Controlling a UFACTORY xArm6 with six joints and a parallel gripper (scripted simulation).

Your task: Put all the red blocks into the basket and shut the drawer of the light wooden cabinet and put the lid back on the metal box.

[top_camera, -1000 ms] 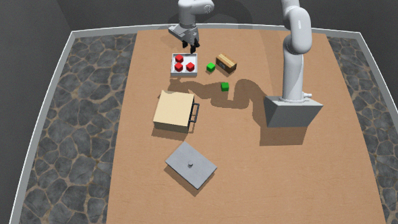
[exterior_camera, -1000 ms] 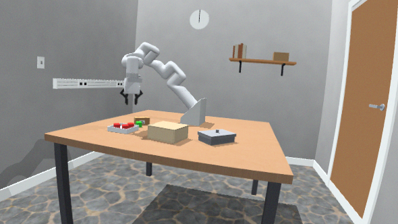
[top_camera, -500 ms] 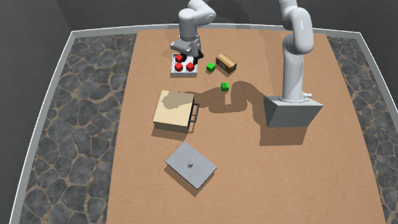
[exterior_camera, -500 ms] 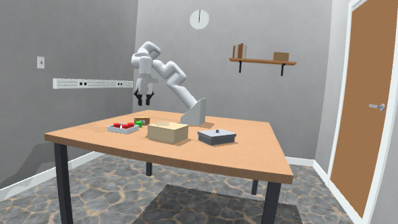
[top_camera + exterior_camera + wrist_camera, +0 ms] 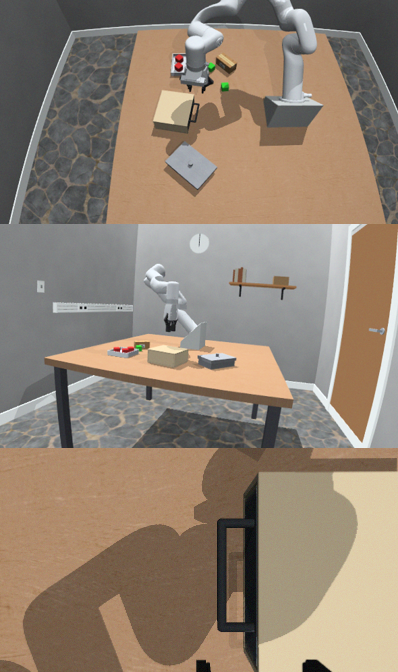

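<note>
Pincer (image 5: 196, 90) (image 5: 171, 330) (image 5: 257, 666): about half open, nothing in it, above the desk (image 5: 270, 175) (image 5: 168, 372).
Red blocks (image 5: 179, 67) (image 5: 125, 350): in the basket (image 5: 172, 64) (image 5: 123, 355), upper left of the top frame.
Cabinet (image 5: 175, 109) (image 5: 167, 356) (image 5: 325, 573): left of centre there; likely our next search.
Handle (image 5: 196, 113) (image 5: 222, 575): we should straddle its bar squarely, then draw straight out.
Writing: none we can read.

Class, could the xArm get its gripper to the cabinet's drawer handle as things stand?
Probably yes: the gripper is open above the table, and nothing visible blocks the black drawer handle, which juts out sideways.
</note>
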